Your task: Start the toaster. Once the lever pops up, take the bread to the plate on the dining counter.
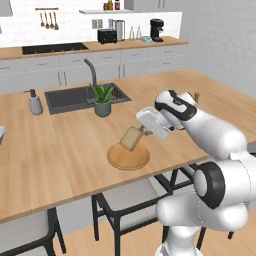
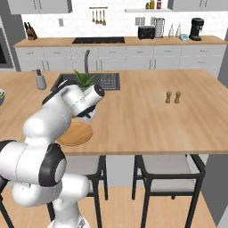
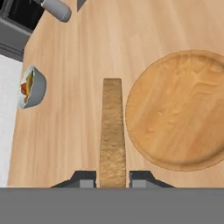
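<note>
Gripper (image 3: pixel 112 180) clamped on bread (image 3: pixel 112 131), held edge-on so the slice hangs free above the dining counter (image 1: pixel 60 150). In the hand view the plate (image 3: pixel 179 109) lies at 3 o'clock of the slice, just beside it. Bread is held tilted over the plate's rim, probably for lowering flat.

glossy white rounded arm (image 1: pixel 215 131) segments, black bands at the joints, a pale boxy hand.
</note>
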